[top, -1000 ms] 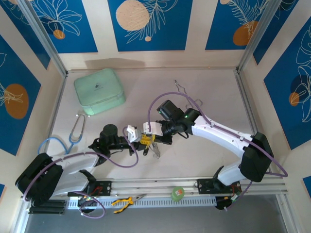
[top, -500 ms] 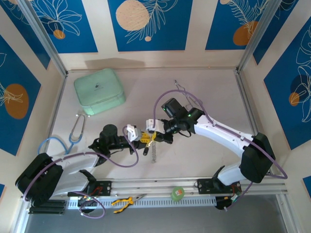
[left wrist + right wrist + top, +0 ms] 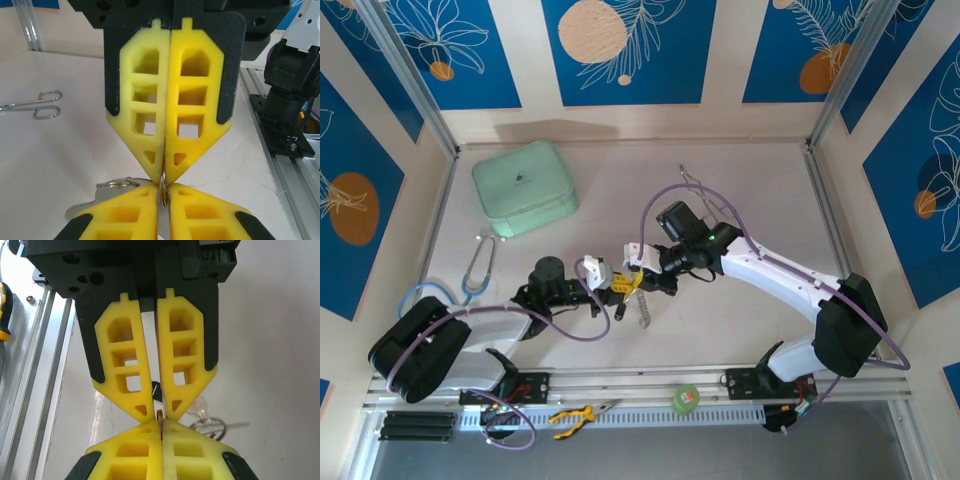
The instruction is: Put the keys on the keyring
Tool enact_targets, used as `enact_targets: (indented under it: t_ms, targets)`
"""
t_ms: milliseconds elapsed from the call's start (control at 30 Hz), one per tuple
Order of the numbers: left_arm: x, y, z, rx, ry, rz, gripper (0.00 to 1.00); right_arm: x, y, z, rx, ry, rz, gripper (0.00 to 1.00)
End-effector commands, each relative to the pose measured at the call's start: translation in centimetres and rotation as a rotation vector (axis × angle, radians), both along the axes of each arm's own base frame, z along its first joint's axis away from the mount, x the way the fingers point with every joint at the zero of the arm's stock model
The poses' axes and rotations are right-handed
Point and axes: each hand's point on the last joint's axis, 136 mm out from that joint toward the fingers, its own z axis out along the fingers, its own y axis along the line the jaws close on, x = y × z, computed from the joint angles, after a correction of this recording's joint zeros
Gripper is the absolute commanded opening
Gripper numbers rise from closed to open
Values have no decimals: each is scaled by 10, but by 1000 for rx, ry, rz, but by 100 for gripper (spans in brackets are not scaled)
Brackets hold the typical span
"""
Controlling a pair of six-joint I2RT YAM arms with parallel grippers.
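Left hand (image 3: 163,174) and right hand (image 3: 159,415) meet at the tips; only the right clenches the edge-on keyring (image 3: 163,195). Its chain (image 3: 642,312) trails lengthwise toward the near edge of the counter (image 3: 610,200).

Left pincer (image 3: 617,288) and right pincer (image 3: 631,281) meet tip-to-tip; right clamped closed, left slightly open.

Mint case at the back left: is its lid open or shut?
Shut. The mint case lies flat, its lid seated flush on the base all round, with none of the inside showing.
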Motion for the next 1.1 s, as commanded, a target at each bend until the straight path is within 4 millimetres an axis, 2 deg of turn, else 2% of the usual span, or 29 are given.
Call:
enact_targets:
  t_ms: [0,67,167,267,367,433,533,800,1067]
  targets:
    - [-8,-4,16,-60,-33,-54,15,-5,11,15,74,-13,28,0]
    - [-8,-5,16,-58,-29,-59,11,-5,12,15,80,-13,29,0]
    - [-8,-6,16,-59,-32,-63,0,-7,14,17,94,-1,31,0]
    - [-7,-6,17,-67,-38,-60,0,-3,12,24,139,-4,-1,0]
    - [-8,-5,19,-84,-42,-57,0,4,4,36,257,6,-54,27]
    - [-8,-4,23,-104,-49,-55,0,3,-4,41,333,10,-69,30]
    - [-9,-4,26,-137,-50,-60,0,3,-11,39,394,13,-96,30]
    - [-11,-4,31,-187,-56,-72,0,9,-15,21,406,8,-168,29]
    - [-11,-6,34,-201,-60,-79,0,4,-11,20,420,38,-144,19]
